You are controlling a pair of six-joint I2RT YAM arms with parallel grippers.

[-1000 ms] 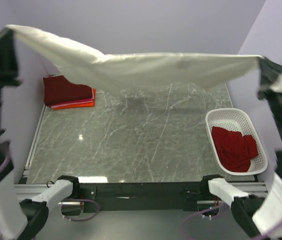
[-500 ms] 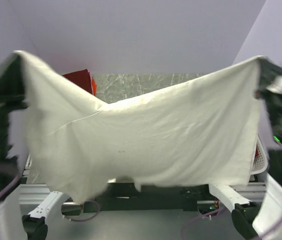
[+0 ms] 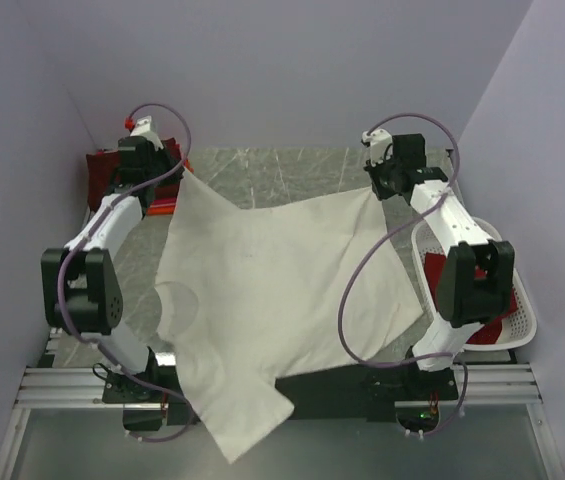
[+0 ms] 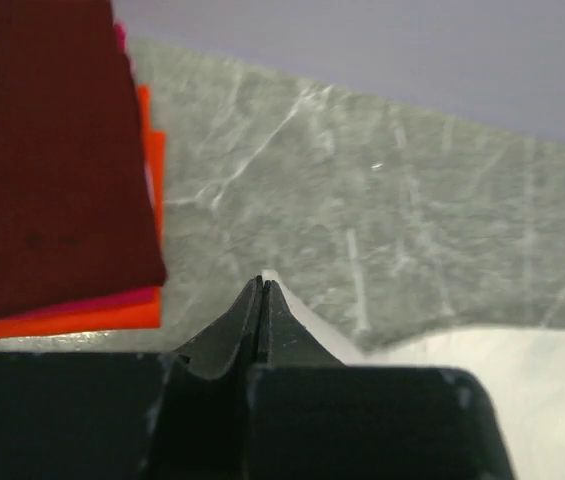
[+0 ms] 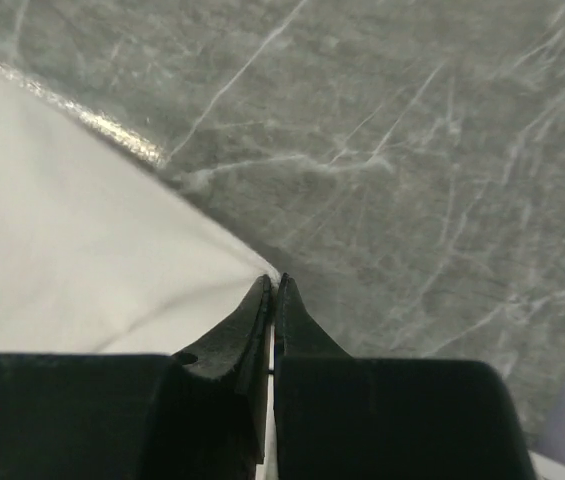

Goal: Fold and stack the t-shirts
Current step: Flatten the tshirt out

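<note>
- We see a grey veined marble tabletop [image 3: 292, 170] under pale lilac walls, with a white plastic lattice basket [image 3: 524, 305] at its right edge.
- A bright red cloth t-shirt [image 3: 434, 275] lies crumpled inside the basket.
- A large cream-white cloth t-shirt [image 3: 272, 290] is spread just left of the basket, its near end hanging off the table.
- The left gripper [image 4: 263, 285] and right gripper [image 5: 273, 285] each pinch a far corner of it, with no gap between the jaws.
- Well apart from the basket, at the far-left corner, a folded dark maroon t-shirt [image 4: 42, 150] tops an orange-pink t-shirt [image 4: 152, 150].
</note>
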